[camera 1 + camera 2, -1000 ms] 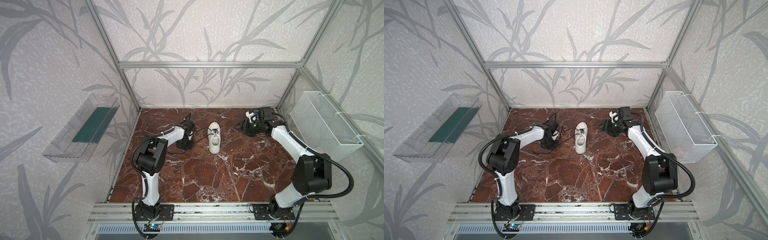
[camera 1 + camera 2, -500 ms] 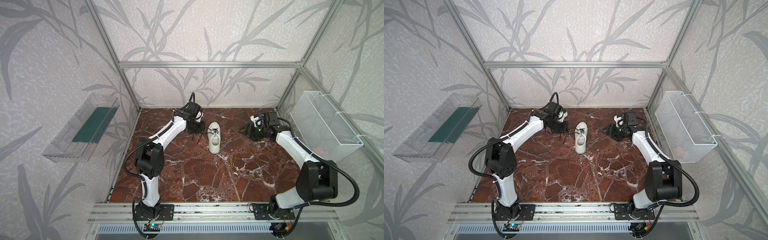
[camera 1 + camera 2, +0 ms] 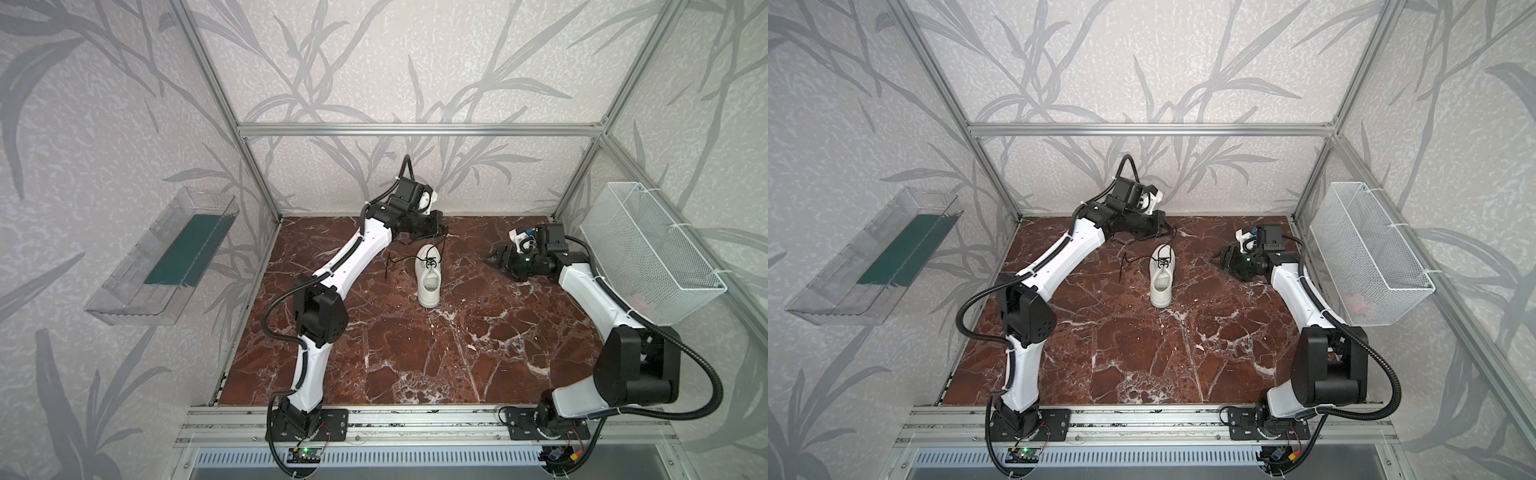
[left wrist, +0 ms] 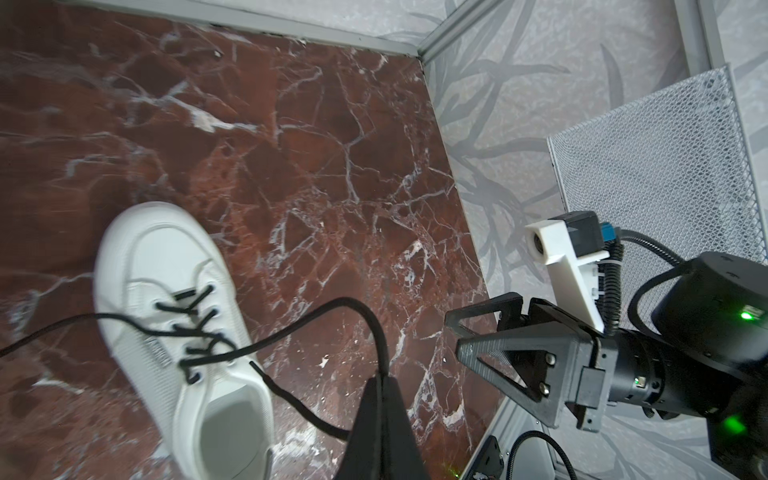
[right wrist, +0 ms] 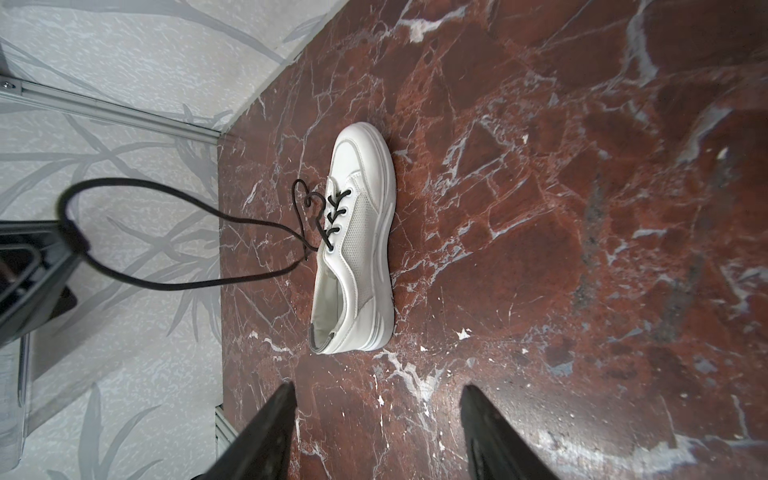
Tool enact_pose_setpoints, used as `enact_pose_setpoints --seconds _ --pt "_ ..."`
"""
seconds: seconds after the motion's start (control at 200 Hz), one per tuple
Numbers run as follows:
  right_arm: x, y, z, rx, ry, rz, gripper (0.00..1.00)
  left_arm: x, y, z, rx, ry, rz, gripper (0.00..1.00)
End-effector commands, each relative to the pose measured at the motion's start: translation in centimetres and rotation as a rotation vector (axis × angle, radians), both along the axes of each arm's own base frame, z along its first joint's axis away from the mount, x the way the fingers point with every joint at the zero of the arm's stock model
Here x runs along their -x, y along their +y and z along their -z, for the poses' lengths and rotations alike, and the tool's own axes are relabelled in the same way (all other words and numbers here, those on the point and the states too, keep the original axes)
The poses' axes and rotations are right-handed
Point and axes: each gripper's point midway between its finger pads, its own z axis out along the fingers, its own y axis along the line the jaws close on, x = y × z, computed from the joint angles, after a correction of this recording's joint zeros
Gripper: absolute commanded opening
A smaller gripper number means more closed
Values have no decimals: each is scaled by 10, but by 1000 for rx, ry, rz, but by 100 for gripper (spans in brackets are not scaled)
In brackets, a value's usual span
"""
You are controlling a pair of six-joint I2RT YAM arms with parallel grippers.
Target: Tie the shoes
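Note:
The shoes are a single white sneaker (image 3: 429, 276) (image 3: 1162, 278) with thin black laces, lying on the marble floor with its toe toward the back wall. My left gripper (image 3: 441, 226) (image 4: 381, 379) hovers behind and above the toe, shut on a black lace (image 4: 332, 305) that loops up from the eyelets. The other lace end (image 3: 390, 262) trails on the floor left of the sneaker. My right gripper (image 3: 494, 262) (image 5: 376, 388) hangs well above the floor to the sneaker's right, open and empty, well apart from the sneaker (image 5: 357, 245).
A white wire basket (image 3: 648, 249) hangs on the right wall beside my right arm. A clear tray with a green liner (image 3: 166, 253) is on the left wall. The back wall and the aluminium frame posts (image 3: 573, 183) stand close behind both grippers.
My left gripper has risen from the floor left of the sneaker and swung back and right to above the toe, drawing the lace up. The right arm drew back slightly rightward.

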Motion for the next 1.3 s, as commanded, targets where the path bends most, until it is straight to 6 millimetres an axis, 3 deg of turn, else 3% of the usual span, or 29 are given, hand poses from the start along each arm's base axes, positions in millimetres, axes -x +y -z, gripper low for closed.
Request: enact_pose_setpoints --seconds 0.0,0.215,0.385,0.505,0.65,0.835,1.0,1.165,1.295 --pt "11 -7 -10 -6 -23 -8 63 4 -27 22 7 70 30 0" --pt "20 -20 -8 -7 -19 14 63 -12 -63 64 41 128 32 0" --pt "22 -24 -7 -3 -16 21 63 -21 -69 95 11 135 21 0" --pt "20 -25 -3 0 -7 19 63 -25 -66 104 -22 123 9 27" --pt "19 -26 1 6 5 19 63 -28 -61 95 -51 66 5 41" --pt "17 -31 15 45 39 28 63 -34 -54 84 -61 25 -5 43" --pt "22 -29 47 91 159 35 62 -35 -45 61 -61 -18 -15 43" --pt "29 -8 79 215 265 44 62 -37 -20 24 -93 -102 -41 43" --pt "30 0 95 323 357 144 54 -36 10 13 -154 -145 -82 43"
